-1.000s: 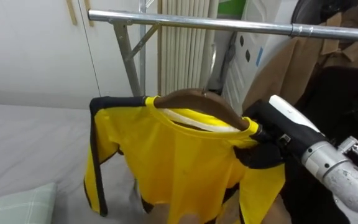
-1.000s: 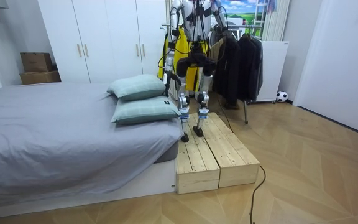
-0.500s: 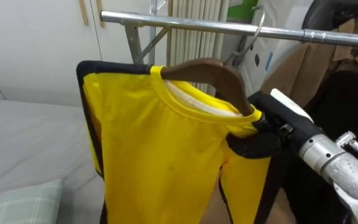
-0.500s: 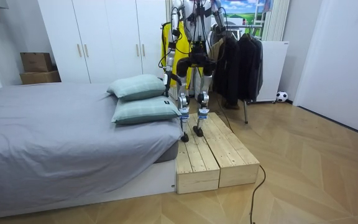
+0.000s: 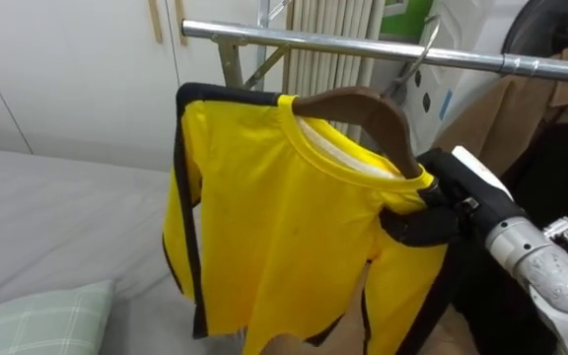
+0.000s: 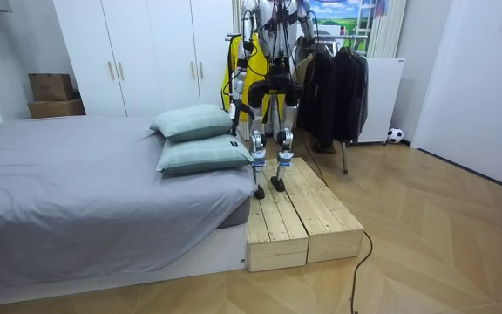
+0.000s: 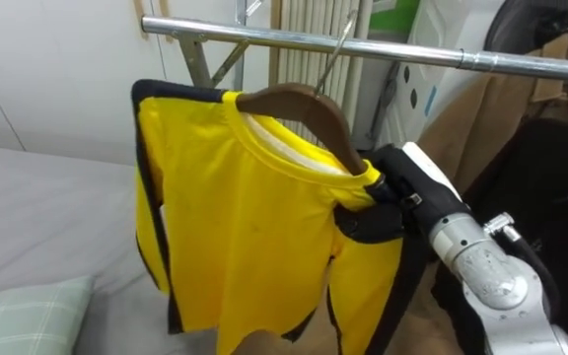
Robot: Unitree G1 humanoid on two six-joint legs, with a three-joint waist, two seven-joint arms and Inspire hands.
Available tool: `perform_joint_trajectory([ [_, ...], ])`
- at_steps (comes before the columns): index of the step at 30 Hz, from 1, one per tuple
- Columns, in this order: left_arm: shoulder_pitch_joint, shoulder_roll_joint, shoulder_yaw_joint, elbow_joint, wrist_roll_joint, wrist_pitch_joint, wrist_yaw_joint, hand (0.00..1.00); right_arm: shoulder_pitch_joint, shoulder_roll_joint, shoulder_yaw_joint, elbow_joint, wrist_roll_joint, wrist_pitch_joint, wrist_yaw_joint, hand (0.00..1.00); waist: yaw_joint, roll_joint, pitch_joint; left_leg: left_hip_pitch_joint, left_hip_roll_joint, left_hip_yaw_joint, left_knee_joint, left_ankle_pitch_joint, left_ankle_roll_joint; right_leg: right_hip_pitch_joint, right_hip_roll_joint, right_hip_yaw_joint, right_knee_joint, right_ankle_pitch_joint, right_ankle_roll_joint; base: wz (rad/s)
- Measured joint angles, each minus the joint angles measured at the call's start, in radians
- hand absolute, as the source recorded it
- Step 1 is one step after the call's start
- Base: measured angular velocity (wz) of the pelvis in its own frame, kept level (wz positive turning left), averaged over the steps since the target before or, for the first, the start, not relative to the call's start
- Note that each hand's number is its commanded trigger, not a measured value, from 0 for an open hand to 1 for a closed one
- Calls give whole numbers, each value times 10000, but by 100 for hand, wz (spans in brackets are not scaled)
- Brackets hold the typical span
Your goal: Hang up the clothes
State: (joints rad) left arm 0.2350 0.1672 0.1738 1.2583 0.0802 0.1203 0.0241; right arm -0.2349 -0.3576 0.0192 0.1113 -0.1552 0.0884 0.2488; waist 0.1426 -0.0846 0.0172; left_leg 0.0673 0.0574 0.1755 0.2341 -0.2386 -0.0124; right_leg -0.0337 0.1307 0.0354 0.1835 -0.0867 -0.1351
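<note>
Yellow, smooth-knit cloth edged in black binding makes up the shirt [image 5: 284,227], which hangs in soft folds from a curved brown wooden hanger [image 5: 363,104], a ribbed white collar lining showing inside the neck. The hanger's thin wire hook [image 5: 417,59] slants up across the shiny round metal rail [image 5: 304,37]; whether it is caught over the rail cannot be told. The shirt sits toward the rail's left end, just right of the rack's slanted grey upright [image 5: 233,69]. The right hand [image 5: 422,225], black and blocky on a silver wrist, has its fingers clamped on the hanger's right shoulder tip through the yellow cloth, and it covers that end of the hanger. Along the rail's right stretch hang a tan coat [image 5: 491,118] and a black garment [image 5: 560,168], close behind the arm. A white ribbed radiator [image 5: 314,69] stands behind the rail, and flat white wardrobe doors [image 5: 77,79] fill the left. Below lie the grey bed [image 5: 57,217] and a pale green checked pillow [image 5: 37,320]. In the room view the robot stands upright on a pale plank platform [image 6: 299,218] at the bed's far corner, facing the rack, its left hand [image 6: 235,106] low at the shirt's side, its state too small to tell.
</note>
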Motion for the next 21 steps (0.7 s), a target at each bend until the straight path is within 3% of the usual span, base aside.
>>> perform_joint_trajectory([
  [21,124,90,202,3,-2,-117,-107,0,-1011,-227,-2,1931,1204,-74,-503,100,54,-64,-41,200,-16,-317,-41,5,-10,222,-12,-141,4,-124,-57,2],
])
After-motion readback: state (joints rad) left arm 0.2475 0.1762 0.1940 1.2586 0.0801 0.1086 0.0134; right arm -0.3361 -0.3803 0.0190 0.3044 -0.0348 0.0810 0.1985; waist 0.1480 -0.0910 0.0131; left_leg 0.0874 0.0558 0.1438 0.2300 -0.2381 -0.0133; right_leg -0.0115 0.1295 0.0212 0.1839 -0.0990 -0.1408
